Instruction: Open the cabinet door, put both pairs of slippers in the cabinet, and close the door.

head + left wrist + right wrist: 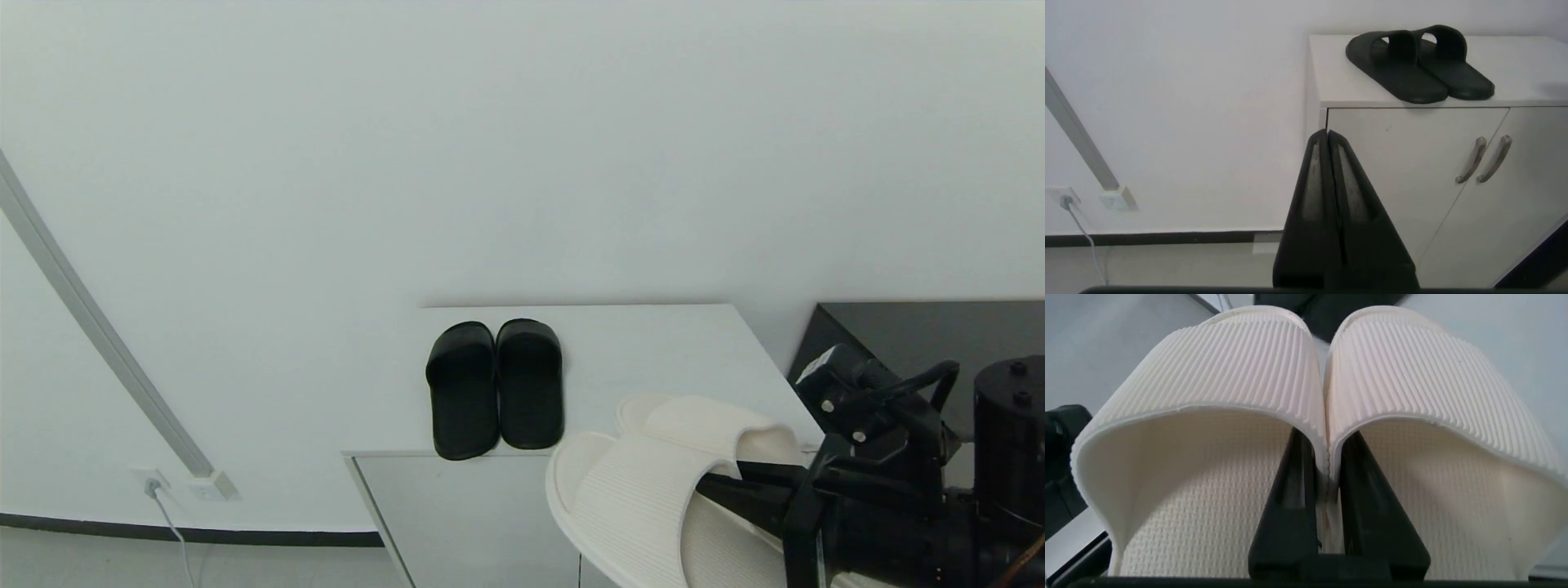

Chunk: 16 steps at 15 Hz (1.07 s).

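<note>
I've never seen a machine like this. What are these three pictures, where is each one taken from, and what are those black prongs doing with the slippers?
This is a robot with two arms, and each picture comes from one of its cameras. The wide picture is from its head, looking down at a white cabinet. A pair of black slippers sits side by side on the cabinet's top. The other two pictures come from cameras on the wrists, each looking along that arm's fingers. The left fingers are pressed together and hold nothing. They are in front of the cabinet, whose two doors are closed, with their handles side by side. The right fingers reach into a pair of cream slippers, one finger in each, pinching the inner sides together to hold the pair.
</note>
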Tool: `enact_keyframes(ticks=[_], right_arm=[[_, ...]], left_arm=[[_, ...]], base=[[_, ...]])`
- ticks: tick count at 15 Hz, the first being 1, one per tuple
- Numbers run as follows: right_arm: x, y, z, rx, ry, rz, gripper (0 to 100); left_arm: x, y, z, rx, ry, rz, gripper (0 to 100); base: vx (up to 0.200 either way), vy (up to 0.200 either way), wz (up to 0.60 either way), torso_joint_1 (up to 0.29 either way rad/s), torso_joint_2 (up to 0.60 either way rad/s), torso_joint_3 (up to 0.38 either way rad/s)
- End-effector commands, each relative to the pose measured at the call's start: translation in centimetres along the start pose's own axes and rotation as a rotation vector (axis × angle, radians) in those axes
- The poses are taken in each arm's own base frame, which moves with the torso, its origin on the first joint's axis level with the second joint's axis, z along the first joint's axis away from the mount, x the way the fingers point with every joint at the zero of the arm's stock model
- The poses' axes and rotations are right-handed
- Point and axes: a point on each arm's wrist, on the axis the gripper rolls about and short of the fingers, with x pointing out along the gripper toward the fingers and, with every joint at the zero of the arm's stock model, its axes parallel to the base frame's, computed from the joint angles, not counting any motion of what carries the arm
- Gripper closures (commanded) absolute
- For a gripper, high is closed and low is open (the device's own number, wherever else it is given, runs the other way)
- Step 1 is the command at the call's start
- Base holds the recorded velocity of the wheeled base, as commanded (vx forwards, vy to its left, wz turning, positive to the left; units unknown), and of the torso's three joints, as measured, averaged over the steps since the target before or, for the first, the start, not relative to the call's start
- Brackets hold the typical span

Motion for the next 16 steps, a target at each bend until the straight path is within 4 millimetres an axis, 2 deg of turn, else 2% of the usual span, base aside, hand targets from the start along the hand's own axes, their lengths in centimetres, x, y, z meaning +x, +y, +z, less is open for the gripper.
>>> enact_keyframes(ticks=[1,4,16], right_arm=[[0.0,0.0,-0.1,-0.002,0.003,0.001,100],[0.0,0.0,-0.3,-0.002,0.008,0.001,100],[0.0,-0.1,-1.1,-0.024,0.037,-0.002,100]], left_arm=[[0.0,0.0,0.0,0.000,0.000,0.000,100],[0.0,0.0,0.0,0.000,0.000,0.000,100],[0.0,0.0,0.0,0.002,0.000,0.000,100]], base=[[-0.200,0.000,0.00,0.012,0.00,-0.002],[-0.200,0.000,0.00,-0.006,0.00,0.004],[0.000,0.000,0.00,0.000,0.00,0.000]])
